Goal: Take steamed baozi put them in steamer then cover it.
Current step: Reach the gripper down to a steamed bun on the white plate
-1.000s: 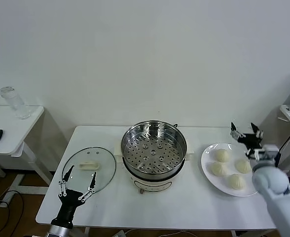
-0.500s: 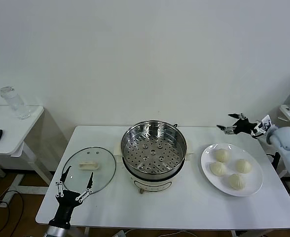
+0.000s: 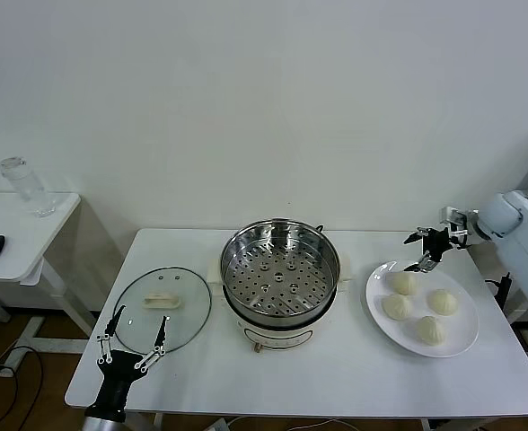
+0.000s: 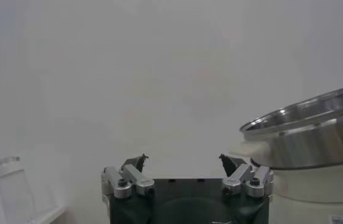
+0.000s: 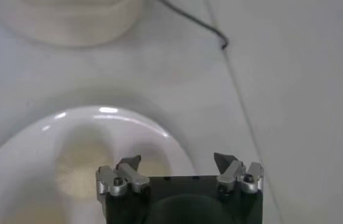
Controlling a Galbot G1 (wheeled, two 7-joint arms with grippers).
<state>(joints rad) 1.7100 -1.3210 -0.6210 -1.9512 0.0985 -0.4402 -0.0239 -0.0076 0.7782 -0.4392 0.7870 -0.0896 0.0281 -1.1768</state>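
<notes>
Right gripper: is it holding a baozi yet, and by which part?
Nothing is held. The right gripper hangs open above the far edge of the plate; all four baozi lie on it untouched. The left gripper is open too.

Glass lid [image 3: 162, 307] flat on table [image 3: 336, 377] — white plate [image 3: 462, 337] right.

Right gripper [image 3: 423, 250] held out at the far right of the head view on a bent white forearm, wrist turned so the fingers point down and inward, jaws spread wide with nothing between them; same wide spread seen in the right wrist view [image 5: 177, 162]. Left gripper [image 3: 136, 330] parked low at the near left, black wrist rising from below, fingers pointing up and away, likewise spread apart and empty, as in the left wrist view [image 4: 183, 162].
</notes>
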